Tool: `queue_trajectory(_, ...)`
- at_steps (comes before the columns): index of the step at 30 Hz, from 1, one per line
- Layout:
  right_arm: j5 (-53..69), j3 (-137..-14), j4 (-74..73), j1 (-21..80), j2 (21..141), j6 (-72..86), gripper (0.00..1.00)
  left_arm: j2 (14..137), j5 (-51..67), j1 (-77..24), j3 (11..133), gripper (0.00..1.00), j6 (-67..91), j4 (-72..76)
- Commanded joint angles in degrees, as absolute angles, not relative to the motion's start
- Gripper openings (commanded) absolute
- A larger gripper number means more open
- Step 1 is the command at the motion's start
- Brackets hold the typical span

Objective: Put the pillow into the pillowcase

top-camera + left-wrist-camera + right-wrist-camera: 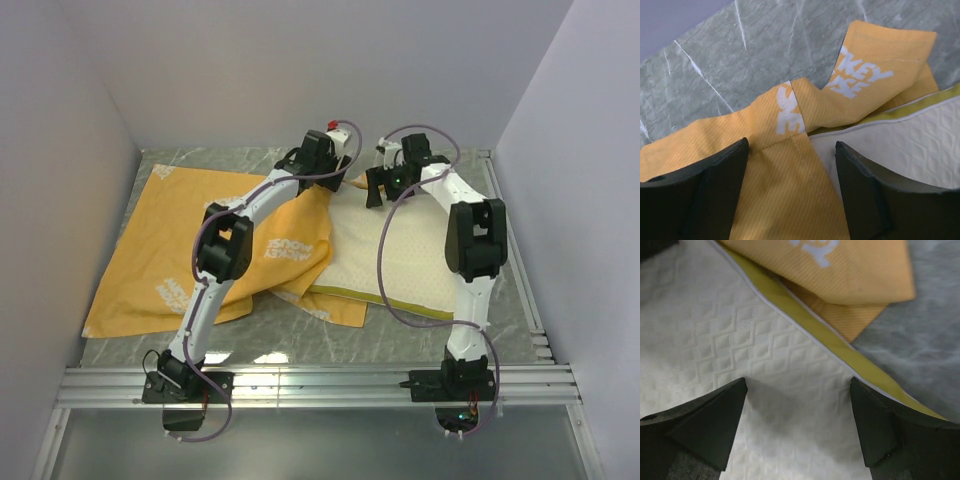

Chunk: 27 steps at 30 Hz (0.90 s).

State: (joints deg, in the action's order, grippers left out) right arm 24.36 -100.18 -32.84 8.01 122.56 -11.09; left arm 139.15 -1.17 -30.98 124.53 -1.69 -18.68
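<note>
The pillowcase [180,250] lies orange-yellow side up on the tabletop [505,285], spread toward 9 o'clock of the overhead view. Its rumpled right margin laps over the left edge of the pillow [410,265], which lies flat toward 3 o'clock and is only partly inside. The left tool [792,200] stands open over a folded flap of the pillowcase near 12 o'clock, with the cloth running between its jaws and nothing gripped. The right tool [797,430] also stands open, with its jaws straddling the pillow's quilted face just inside the yellow-green band [840,352]. Treat the pillowcase as thin, limp cloth: expect it to fold, drag and bunch. Pinch one layer only at the stitched hem, because taking both layers would likely hold the mouth shut. The mouth is the right edge. Treat the pillow as light, soft and flexible: expect it to sag when you lift it by one point. Grip it at a corner or along the band, where the edge appears firmest, and slide it rather than carry it.
</note>
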Motion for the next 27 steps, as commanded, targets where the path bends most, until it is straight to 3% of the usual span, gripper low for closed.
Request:
queue_trajectory(1,28.9,-101.1,-34.0,9.1,123.7,-12.1,0.83,138.6,-4.1,-31.0,124.2,0.74,-0.7,-15.6)
queue_trajectory(3,30.8,-99.9,-32.6,9.4,123.8,-11.3,0.69,139.3,-3.1,-30.9,124.5,0.63,-0.4,-15.6)
queue_trajectory(4,32.7,-98.9,-31.9,9.5,123.8,-9.9,0.54,140.1,-2.7,-30.8,124.7,0.58,-0.4,-15.5)
queue_trajectory(6,35.1,-98.8,-31.2,9.8,123.6,-9.7,0.37,140.4,-1.2,-30.8,125.5,0.4,2.4,-14.9)
queue_trajectory(7,37.3,-96.6,-29.8,10.0,122.2,-8.4,0.23,140.6,0.9,-30.8,125.6,0.35,3.1,-14.2)
queue_trajectory(9,38.6,-95.3,-27.7,11.0,120.9,-7.3,0.04,140.5,3.6,-31.2,126.2,0.24,3.4,-13.7)
queue_trajectory(10,40.0,-95.2,-27.9,11.4,120.2,-6.7,0.0,140.3,4.9,-31.7,126.4,0.14,3.5,-13.4)
queue_trajectory(12,42.0,-94.5,-26.6,12.7,119.4,-5.2,0.0,139.9,6.9,-32.3,126.8,0.0,3.7,-13.4)
queue_trajectory(21,47.5,-84.9,-15.7,17.8,109.3,4.9,0.0,132.5,19.6,-33.8,118.4,0.0,14.7,-6.4)
queue_trajectory(27,46.8,-75.1,-3.4,16.0,101.4,11.5,0.0,127.2,27.0,-33.6,108.4,0.0,24.3,5.9)
